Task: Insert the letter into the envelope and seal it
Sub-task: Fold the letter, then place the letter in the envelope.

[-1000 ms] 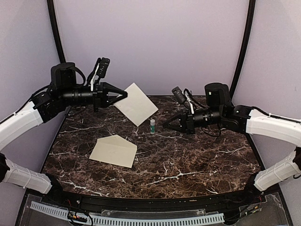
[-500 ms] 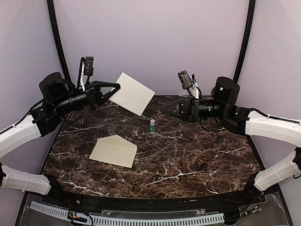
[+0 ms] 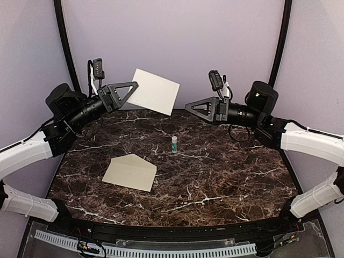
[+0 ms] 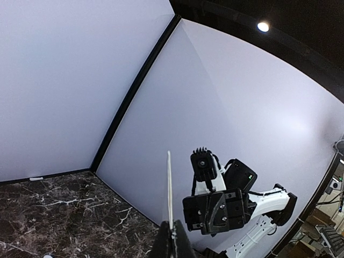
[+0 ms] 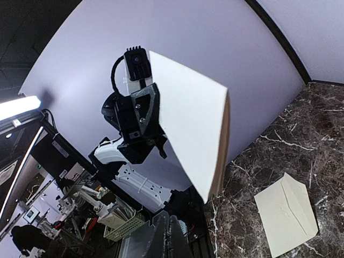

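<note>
My left gripper (image 3: 134,85) is shut on the left edge of the letter (image 3: 156,91), a pale folded sheet held up in the air at the back of the table. The left wrist view shows the letter (image 4: 170,188) edge-on, rising from the pinched fingertips (image 4: 173,236). The envelope (image 3: 129,172) lies flat on the marble at the left centre, its triangular flap open. My right gripper (image 3: 187,106) hangs shut and empty in the air, pointing at the letter from the right, a short gap away. From the right wrist I see the letter (image 5: 188,129) and the envelope (image 5: 285,215).
A small glue stick (image 3: 174,143) with a green band stands upright on the dark marble table (image 3: 226,177), below the gap between the grippers. Lilac walls close in the back and both sides.
Both arms have risen. The left one lifted and turned the letter higher against the back wall. The right gripper came up level with it and closed fully.
</note>
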### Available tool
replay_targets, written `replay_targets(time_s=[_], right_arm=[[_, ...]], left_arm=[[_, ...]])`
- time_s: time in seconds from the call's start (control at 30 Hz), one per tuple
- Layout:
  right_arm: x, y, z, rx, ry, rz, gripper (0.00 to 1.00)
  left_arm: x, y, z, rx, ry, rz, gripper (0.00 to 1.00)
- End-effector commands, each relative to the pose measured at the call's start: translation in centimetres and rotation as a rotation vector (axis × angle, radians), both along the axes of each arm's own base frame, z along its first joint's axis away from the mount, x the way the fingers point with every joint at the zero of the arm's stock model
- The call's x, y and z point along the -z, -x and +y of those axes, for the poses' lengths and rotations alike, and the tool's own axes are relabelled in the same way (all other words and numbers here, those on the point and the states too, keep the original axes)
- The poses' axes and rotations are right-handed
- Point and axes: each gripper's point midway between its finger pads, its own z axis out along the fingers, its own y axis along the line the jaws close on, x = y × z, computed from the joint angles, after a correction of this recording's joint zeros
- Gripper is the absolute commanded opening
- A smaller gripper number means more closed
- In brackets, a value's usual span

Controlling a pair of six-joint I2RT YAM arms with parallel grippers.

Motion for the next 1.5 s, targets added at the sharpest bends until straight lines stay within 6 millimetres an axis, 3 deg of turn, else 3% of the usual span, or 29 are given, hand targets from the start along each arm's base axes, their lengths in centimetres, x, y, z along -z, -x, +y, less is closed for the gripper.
replay_targets(time_s=[0.0, 0.13, 0.2, 0.4, 0.5, 0.6, 0.7, 0.8, 0.9, 0.97, 1.03, 1.1, 1.17, 1.33, 1.47], right_arm=[[-1.2, -2.1, -0.6, 0.121, 0.011, 0.003, 0.08], [0.0, -2.3, -0.4, 0.122, 0.036, -0.011, 0.35], [-0.1, -1.9, -0.2, 0.100, 0.026, -0.026, 0.43], [-1.1, -0.1, 0.0, 0.034, -0.009, -0.109, 0.57], [-1.0, -0.1, 0.0, 0.042, 0.000, -0.121, 0.59], [-0.7, -0.2, 0.2, 0.040, 0.010, -0.128, 0.56], [-0.5, -0.1, 0.5, 0.021, 0.009, -0.134, 0.46], [-0.5, 0.2, 1.0, -0.011, 0.011, -0.149, 0.30], [-0.7, 0.4, 1.0, -0.019, 0.003, -0.171, 0.04], [-0.2, 0.0, 1.0, 0.005, 0.032, -0.176, 0.00], [0.9, -0.6, 0.9, 0.038, 0.090, -0.183, 0.00], [2.1, -1.2, 0.5, 0.067, 0.159, -0.189, 0.00], [3.5, -1.8, 0.1, 0.090, 0.242, -0.195, 0.00], [7.7, -1.5, -0.6, 0.025, 0.457, -0.190, 0.00], [10.6, -0.3, -0.5, -0.090, 0.556, -0.164, 0.00]], left_arm=[[-2.6, 1.5, -0.6, 0.060, 0.147, -0.010, 0.00], [-2.8, 2.4, -1.8, 0.125, 0.158, -0.024, 0.00], [-2.6, 2.5, -2.3, 0.136, 0.150, -0.019, 0.00], [-1.9, 2.2, -2.5, 0.122, 0.151, 0.001, 0.00], [-1.7, 2.2, -2.9, 0.138, 0.151, 0.006, 0.00], [-1.9, 2.6, -3.4, 0.181, 0.151, -0.001, 0.00], [-1.5, 2.5, -4.1, 0.198, 0.141, 0.004, 0.00], [-1.4, 2.4, -4.5, 0.205, 0.135, 0.003, 0.00], [-0.8, 2.1, -4.8, 0.201, 0.118, 0.006, 0.00], [0.0, 1.8, -5.0, 0.179, 0.082, -0.006, 0.00], [1.8, 0.6, -5.0, 0.110, 0.005, 0.005, 0.19], [4.8, -0.9, -4.6, 0.036, -0.112, 0.061, 0.63], [6.4, -1.6, -3.7, 0.007, -0.185, 0.085, 0.78], [7.8, -2.3, -0.7, -0.046, -0.343, 0.041, 0.90], [9.0, -1.3, -1.7, 0.061, -0.520, -0.022, 0.91]])
